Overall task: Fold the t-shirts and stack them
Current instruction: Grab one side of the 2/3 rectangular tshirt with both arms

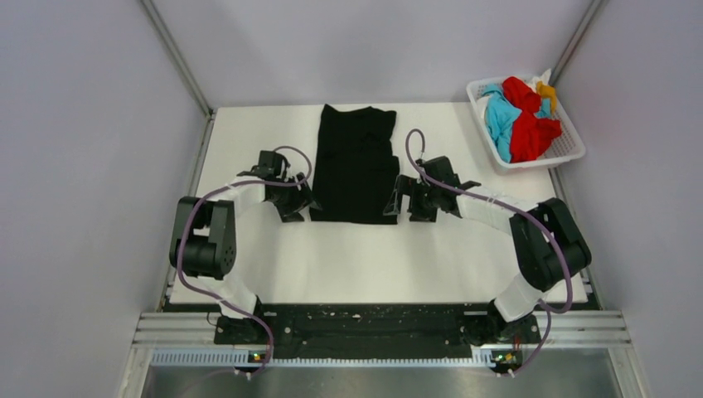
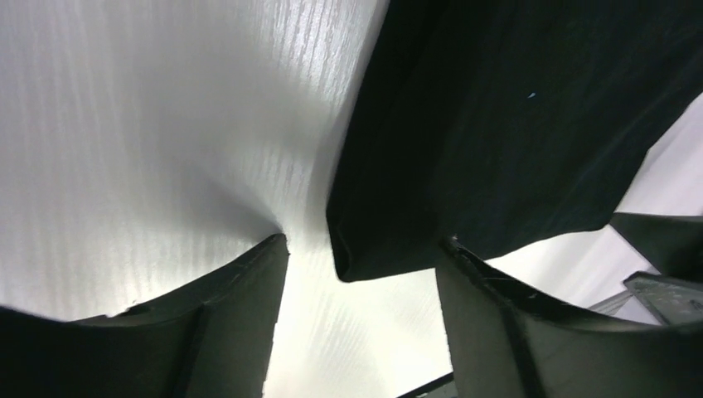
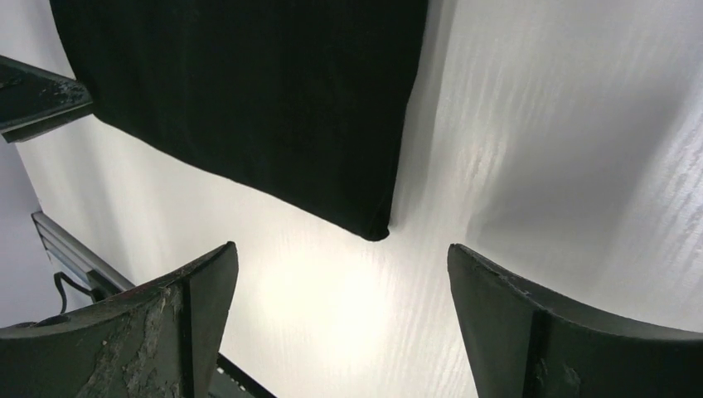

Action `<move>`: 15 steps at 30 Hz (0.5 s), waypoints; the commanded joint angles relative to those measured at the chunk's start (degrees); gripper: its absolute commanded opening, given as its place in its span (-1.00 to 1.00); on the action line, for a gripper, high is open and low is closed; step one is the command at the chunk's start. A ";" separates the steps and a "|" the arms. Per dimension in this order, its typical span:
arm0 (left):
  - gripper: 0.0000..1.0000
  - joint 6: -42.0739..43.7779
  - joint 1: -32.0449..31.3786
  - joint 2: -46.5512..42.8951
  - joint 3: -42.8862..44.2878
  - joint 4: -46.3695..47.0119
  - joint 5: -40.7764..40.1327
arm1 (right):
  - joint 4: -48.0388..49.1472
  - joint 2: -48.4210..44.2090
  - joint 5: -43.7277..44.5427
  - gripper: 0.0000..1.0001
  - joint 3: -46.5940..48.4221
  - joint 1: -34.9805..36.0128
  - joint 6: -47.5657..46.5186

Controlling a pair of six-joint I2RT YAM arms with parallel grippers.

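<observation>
The black shirt point(image 1: 355, 166) lay folded narrow on the surface point(image 1: 249, 141) between the 2 hands. The left hand point(image 1: 302, 206) and right hand point(image 1: 396, 204) were both open, holding nothing, each beside a near corner, likely so they could fold it shorter. Other shirts point(image 1: 530, 133) waited in the basket point(image 1: 572, 154).

readable text: none | labels, brands: none legible | numbers, signs: none legible | black t-shirt point(image 1: 355, 162): plain cloth, no print readable in any view
</observation>
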 commanded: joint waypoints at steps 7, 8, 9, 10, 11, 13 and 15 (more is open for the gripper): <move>-0.74 -1.60 -0.05 3.49 -1.91 7.35 2.54 | 2.82 0.61 -0.61 0.72 -0.82 1.66 3.15; -0.89 -1.51 -0.05 3.35 -2.16 7.27 2.06 | 2.98 0.76 -0.58 0.66 -1.00 1.73 3.30; -1.00 -1.47 -0.07 3.31 -2.38 7.10 1.80 | 3.20 1.09 -0.60 0.62 -1.13 1.74 3.39; -1.00 -1.46 -0.05 3.28 -2.47 7.01 1.63 | 3.57 1.30 -0.61 0.59 -1.22 1.77 3.52; -1.00 -1.42 -0.05 3.31 -2.49 6.97 1.68 | 3.81 1.63 -0.74 0.55 -1.33 1.75 3.63; -1.00 -1.33 -0.05 3.40 -2.45 6.52 1.68 | 4.19 2.47 -0.79 0.51 -1.34 1.96 3.74; -1.00 -1.37 -0.04 3.31 -2.57 6.15 1.31 | 4.42 3.37 -0.79 0.47 -1.36 2.10 3.79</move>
